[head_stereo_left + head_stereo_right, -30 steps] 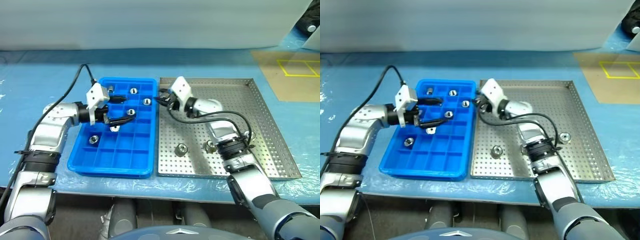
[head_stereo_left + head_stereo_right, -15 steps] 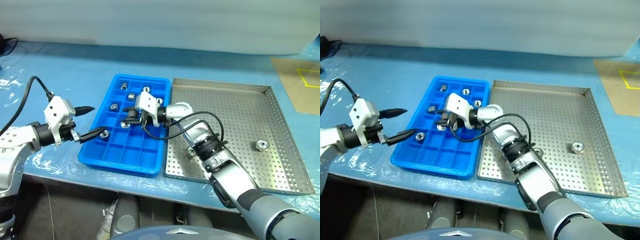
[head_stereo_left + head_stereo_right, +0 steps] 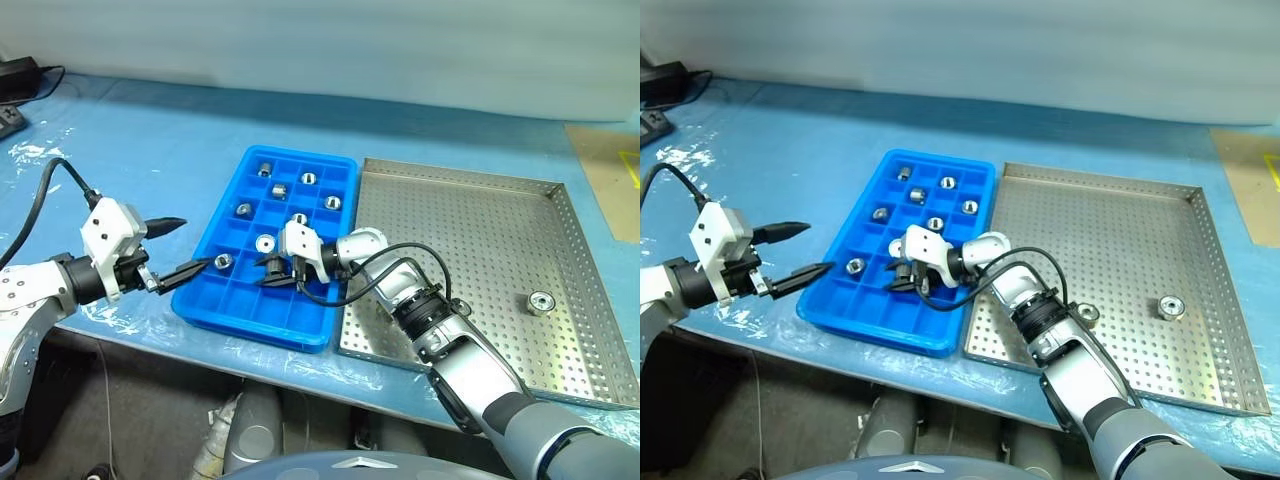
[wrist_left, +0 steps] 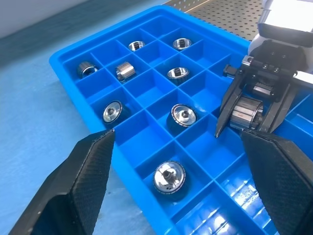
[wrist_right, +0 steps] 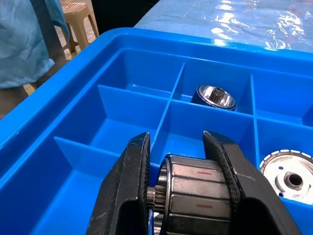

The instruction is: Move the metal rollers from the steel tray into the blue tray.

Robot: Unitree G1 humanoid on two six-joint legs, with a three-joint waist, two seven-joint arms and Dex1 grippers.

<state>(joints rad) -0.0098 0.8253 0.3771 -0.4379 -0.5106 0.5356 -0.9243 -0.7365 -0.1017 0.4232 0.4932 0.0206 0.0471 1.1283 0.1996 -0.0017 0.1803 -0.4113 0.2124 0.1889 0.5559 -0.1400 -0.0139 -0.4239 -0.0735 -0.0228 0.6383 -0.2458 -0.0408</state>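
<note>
Right wrist view: my right gripper (image 5: 188, 196) clamped on metal roller (image 5: 198, 196), low over empty compartment of blue tray (image 3: 225, 225). Left gripper (image 3: 170, 250) fingers spread apart, empty, just off blue tray's outer edge. Several rollers (image 4: 177, 115) sit in blue tray compartments. Two rollers (image 3: 541, 300) on steel tray (image 3: 480, 230), beside blue tray.

Lower end of the clamped metal roller (image 5: 198, 193) and right claw (image 5: 181, 196) finger bases, cut off by the frame edge.
</note>
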